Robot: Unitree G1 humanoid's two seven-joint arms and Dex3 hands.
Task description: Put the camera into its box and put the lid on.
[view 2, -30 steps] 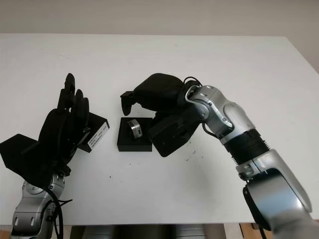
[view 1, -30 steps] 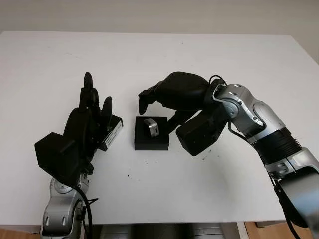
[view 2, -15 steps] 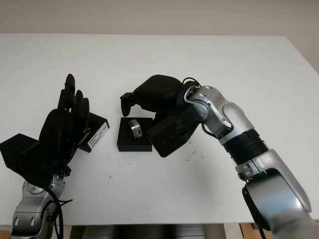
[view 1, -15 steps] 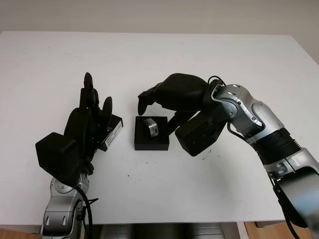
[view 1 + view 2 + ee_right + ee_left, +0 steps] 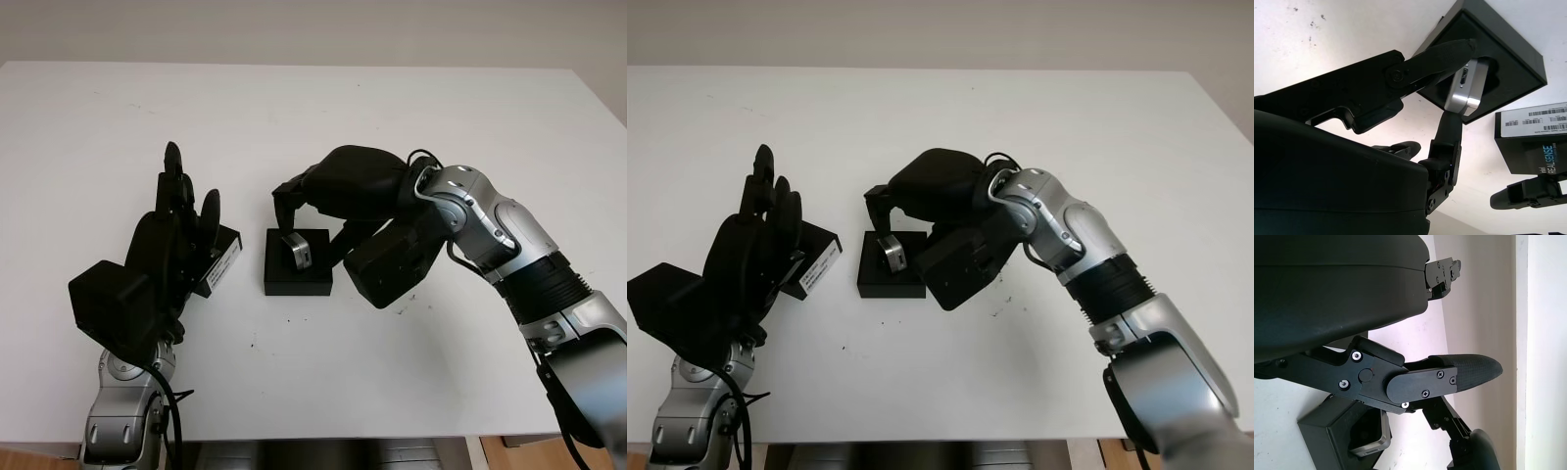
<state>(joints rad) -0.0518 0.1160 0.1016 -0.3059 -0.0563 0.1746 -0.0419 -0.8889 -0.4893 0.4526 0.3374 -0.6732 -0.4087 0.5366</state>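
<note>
The black box base point(image 5: 298, 277) sits mid-table with the small silver camera point(image 5: 297, 250) standing tilted in its recess. My right hand point(image 5: 291, 204) reaches over the box from the right. In the right wrist view one finger point(image 5: 1442, 55) lies along the camera point(image 5: 1467, 84) and the thumb point(image 5: 1450, 131) meets its other end, but the hand is not shut on it. The black lid point(image 5: 219, 258), with a white label, lies left of the box. My left hand point(image 5: 184, 196) is open, upright against the lid's left side.
The white table point(image 5: 313, 117) stretches wide behind and to both sides of the box. My right forearm point(image 5: 509, 245) crosses the table's right half. The table's front edge runs close below both arms.
The right hand's fingers have come down from above the box onto the camera. The left hand, lid and box have not moved.
</note>
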